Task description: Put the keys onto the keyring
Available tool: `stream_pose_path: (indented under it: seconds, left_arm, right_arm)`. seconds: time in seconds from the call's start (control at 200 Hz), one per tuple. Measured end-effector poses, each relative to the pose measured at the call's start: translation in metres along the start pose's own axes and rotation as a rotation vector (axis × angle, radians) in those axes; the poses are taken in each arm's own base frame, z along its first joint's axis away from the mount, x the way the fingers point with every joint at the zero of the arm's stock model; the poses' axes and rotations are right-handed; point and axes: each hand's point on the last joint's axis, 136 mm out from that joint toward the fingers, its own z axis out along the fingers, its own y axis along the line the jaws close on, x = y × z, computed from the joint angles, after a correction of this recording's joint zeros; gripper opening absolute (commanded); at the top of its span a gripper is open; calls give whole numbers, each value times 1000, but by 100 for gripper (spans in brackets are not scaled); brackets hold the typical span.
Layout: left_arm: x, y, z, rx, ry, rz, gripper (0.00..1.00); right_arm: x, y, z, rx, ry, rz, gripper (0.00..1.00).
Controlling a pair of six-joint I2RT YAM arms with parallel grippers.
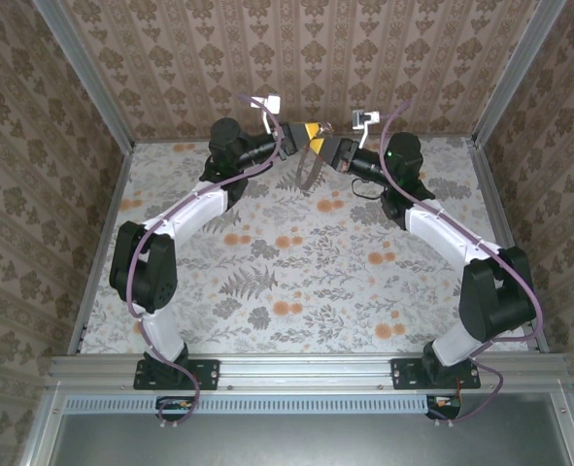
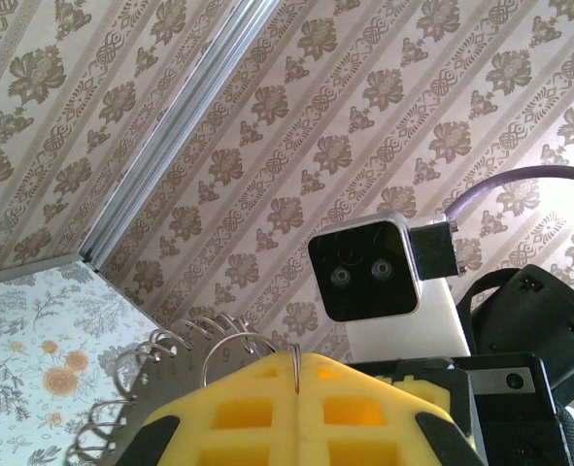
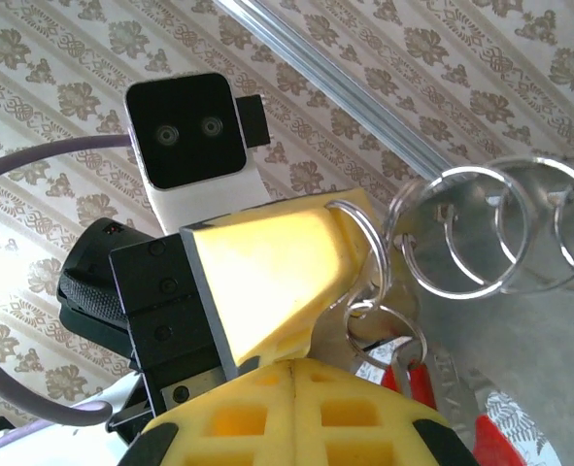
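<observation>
Both arms meet above the back middle of the table. My left gripper (image 1: 304, 131) (image 2: 295, 374) is shut, its yellow fingertips pinching the thin wire of the keyring (image 2: 239, 335). The hoop hangs below the two grippers (image 1: 306, 173). In the right wrist view the left finger (image 3: 267, 272) holds that ring (image 3: 381, 262); a smaller ring (image 3: 414, 326) with a red-headed key (image 3: 423, 384) hangs from it. My right gripper (image 1: 318, 146) (image 3: 296, 361) is shut just under this bunch, with flat silver metal behind its tips; no metal shows in its seam.
A row of wire loops on a grey metal plate (image 2: 160, 345) (image 3: 461, 171) fans out beside the held ring. The patterned back wall (image 1: 306, 58) stands close behind both grippers. Aluminium corner posts (image 1: 83, 73) frame the floral table (image 1: 296, 282).
</observation>
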Motion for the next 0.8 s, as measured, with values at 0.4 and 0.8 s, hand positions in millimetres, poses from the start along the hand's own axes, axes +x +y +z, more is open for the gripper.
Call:
stream_pose_path:
  seconds: [0.4, 0.8]
  left_arm:
    - [0, 0, 0, 0, 0, -7, 0]
    - [-1, 6, -1, -20, -42, -65, 0]
  right_arm:
    - [-33, 7, -38, 45, -106, -41, 31]
    - [-46, -7, -28, 18, -172, 44, 39]
